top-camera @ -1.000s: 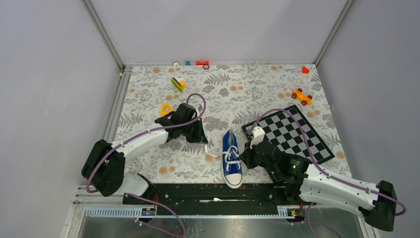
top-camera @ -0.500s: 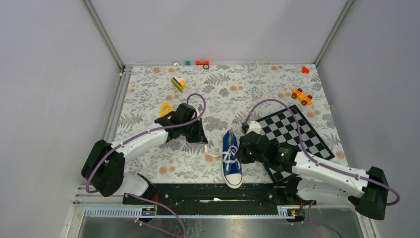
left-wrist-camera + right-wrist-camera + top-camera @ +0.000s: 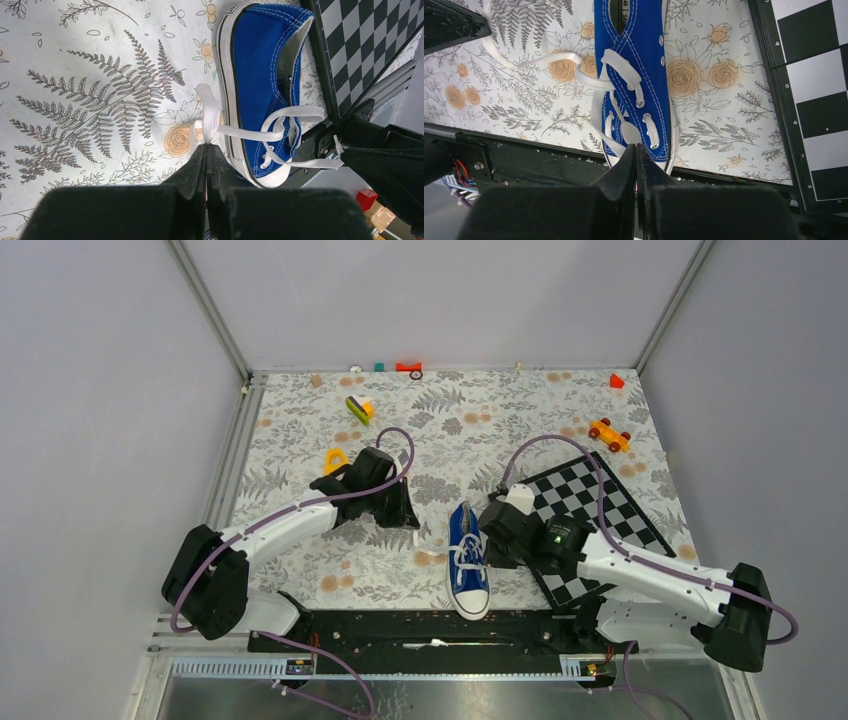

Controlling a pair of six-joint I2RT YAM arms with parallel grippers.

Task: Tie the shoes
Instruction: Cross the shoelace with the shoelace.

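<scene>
One floral tabletop (image 3: 300,420) carries one chessboard (image 3: 600,500) at right and one blue sneaker (image 3: 467,560) at lower centre; its long axis runs up-down in frame, toe toward the bottom edge; left tool (image 3: 207,147) lies just left of it, right tool (image 3: 636,147) just right, the right one nearer; each is pinched closed on one end of the lace (image 3: 250,134); two ends, one per side.

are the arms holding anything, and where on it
The left fingers pinch one white lace beside the shoe; right fingers pinch the other lace by the shoe's middle.
</scene>
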